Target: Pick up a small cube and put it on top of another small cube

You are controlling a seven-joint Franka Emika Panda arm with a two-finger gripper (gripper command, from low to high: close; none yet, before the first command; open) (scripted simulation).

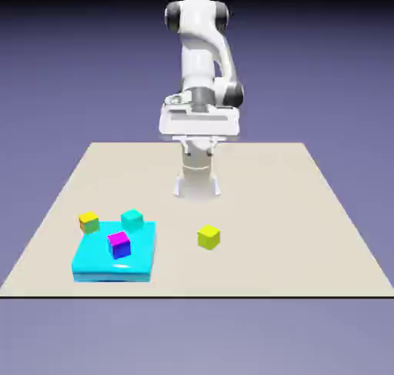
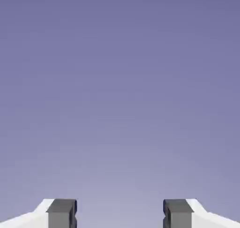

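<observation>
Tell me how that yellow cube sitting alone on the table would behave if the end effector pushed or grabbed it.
The yellow cube looks rigid with flat faces, so it would probably slide rather than roll when pushed. It is small and squat, so tipping seems unlikely. Its parallel sides should suit a pinch from the open end effector, though a smooth surface might slip; weight cannot be judged.

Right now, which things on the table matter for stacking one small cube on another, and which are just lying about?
For the job:
- yellow cube, alone on the table
- teal cube
- multicoloured cube
- magenta cube, on the slab
- hand, open and empty

Lying about:
- flat cyan slab
- table
</observation>
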